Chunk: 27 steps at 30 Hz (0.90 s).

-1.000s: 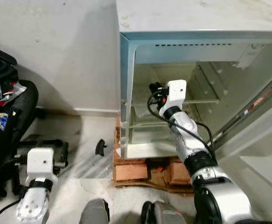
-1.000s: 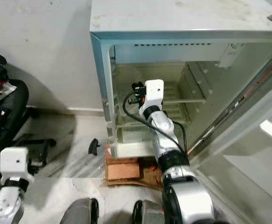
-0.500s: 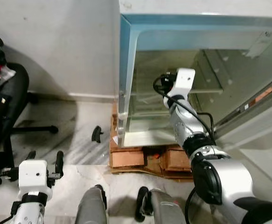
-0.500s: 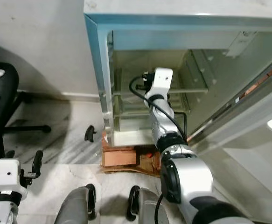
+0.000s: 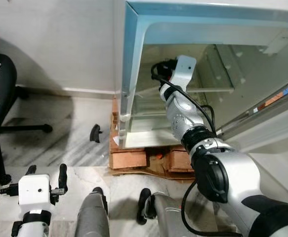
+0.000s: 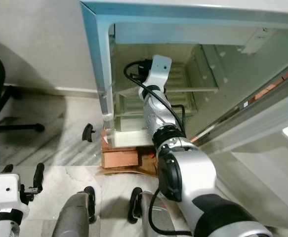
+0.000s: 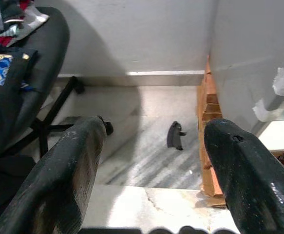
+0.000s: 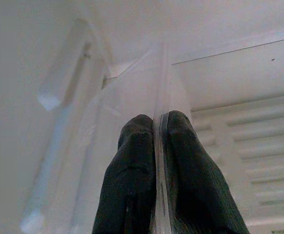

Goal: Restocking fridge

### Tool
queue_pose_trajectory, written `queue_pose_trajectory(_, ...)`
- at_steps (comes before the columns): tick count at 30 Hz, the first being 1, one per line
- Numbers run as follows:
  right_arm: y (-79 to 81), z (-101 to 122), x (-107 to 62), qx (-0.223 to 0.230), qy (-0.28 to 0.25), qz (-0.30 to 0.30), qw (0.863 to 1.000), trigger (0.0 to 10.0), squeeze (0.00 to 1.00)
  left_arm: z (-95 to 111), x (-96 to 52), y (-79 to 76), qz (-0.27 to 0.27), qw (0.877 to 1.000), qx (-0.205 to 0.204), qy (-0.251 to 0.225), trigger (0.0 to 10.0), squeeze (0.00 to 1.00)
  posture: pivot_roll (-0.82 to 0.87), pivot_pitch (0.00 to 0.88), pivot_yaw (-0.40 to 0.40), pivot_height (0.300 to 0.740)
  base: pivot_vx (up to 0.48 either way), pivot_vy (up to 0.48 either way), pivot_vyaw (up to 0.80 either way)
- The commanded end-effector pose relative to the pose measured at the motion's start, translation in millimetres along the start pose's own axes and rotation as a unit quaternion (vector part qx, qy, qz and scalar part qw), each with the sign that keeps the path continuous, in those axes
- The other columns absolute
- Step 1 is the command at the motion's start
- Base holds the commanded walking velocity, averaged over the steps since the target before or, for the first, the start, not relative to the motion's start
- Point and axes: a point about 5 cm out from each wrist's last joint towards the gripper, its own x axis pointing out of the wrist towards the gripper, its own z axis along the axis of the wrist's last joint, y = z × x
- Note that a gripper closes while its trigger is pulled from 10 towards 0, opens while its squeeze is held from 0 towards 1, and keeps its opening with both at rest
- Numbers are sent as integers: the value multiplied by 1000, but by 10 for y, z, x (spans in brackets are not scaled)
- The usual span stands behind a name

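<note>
I am reaching my right arm deep into the open fridge (image 5: 134,29), which is filling the upper right of the head views, its pale blue front edge running down the centre of the frame. The right gripper (image 8: 156,127) is sitting inside the fridge cavity, in the upper middle of the frame, and through the right wrist view I am seeing its two black fingers (image 8: 132,161) pressed nearly together on the thin edge of a clear glass shelf (image 8: 219,73), pinching it between them. The ribbed back wall (image 8: 258,146) of the fridge is showing pale behind that shelf. The fridge is standing on a stack of reddish wooden blocks (image 5: 129,159) at the centre of the frame, with the open door (image 5: 277,123) slanting across the right side. My left gripper (image 7: 151,146) is hanging low at the bottom left of the head views, over the marble floor (image 7: 132,112), and its fingers (image 7: 78,161) are spread wide with nothing between them. A small dark object (image 7: 175,135) is lying on the floor just beside the wooden blocks, and a black office chair (image 7: 25,83) with clothing piled on it is standing at the left edge of the frame, against the white wall (image 5: 55,39).
</note>
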Motion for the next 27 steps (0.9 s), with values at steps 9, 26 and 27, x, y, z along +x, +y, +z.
queue_pose_trajectory(9, 49, -101, 1, -17, 48, -4, 999, 10000, 1000, -37, -61, -10, 6, 1000, 3, 19, 10000, 0, 380, 352, -146, 740, 0, 0, 0)
queue_pose_trajectory(26, 67, 194, 80, -152, -5, 17, 988, 10000, 1000, -27, 18, 14, 17, 1000, 9, 12, 10000, 0, 384, 321, -147, 740, 0, 0, 0)
queue_pose_trajectory(27, 71, 199, 80, -158, -7, 22, 987, 10000, 1000, -27, 22, 14, 18, 1000, 9, 12, 10000, 0, 383, 320, -148, 740, 0, 0, 0)
